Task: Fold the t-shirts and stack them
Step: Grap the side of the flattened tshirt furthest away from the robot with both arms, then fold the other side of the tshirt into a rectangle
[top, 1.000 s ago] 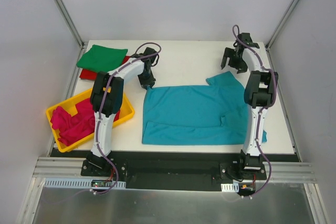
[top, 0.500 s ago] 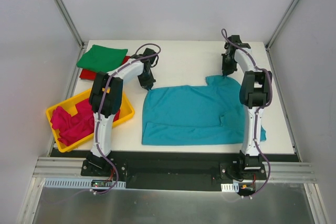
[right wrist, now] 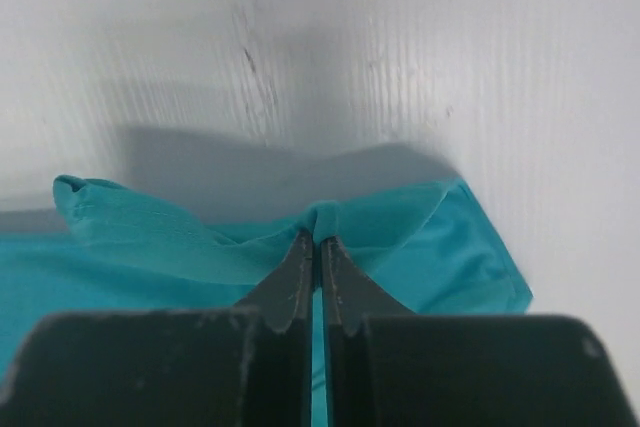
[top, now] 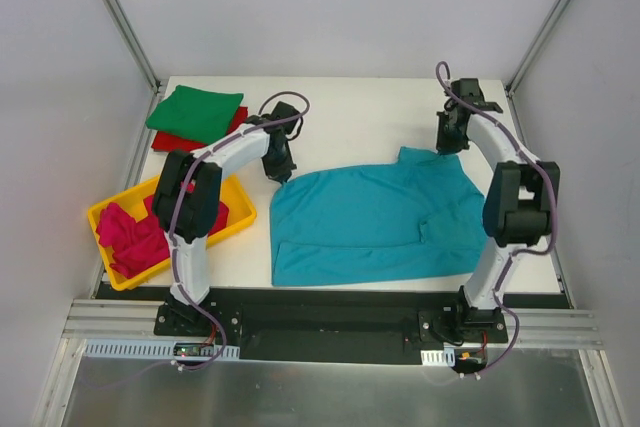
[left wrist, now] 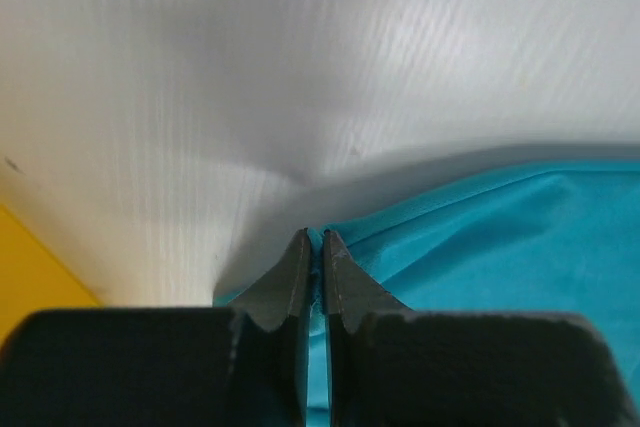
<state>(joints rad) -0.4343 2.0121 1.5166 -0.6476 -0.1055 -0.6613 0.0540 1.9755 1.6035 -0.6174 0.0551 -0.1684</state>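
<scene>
Teal-blue t-shirt, soft, rumpled, left fingers and right fingers each pinching its edge

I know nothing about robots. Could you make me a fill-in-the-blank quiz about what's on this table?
The left gripper and right gripper both pinch the ____ short-sleeved cotton t-shirt spread on the white table.
The folded green cotton t-shirt lies on another t-shirt, coloured ____.
The crumpled magenta-pink shirts sit in a ____ plastic tray.
Missing words: teal-blue, red, yellow.
</scene>
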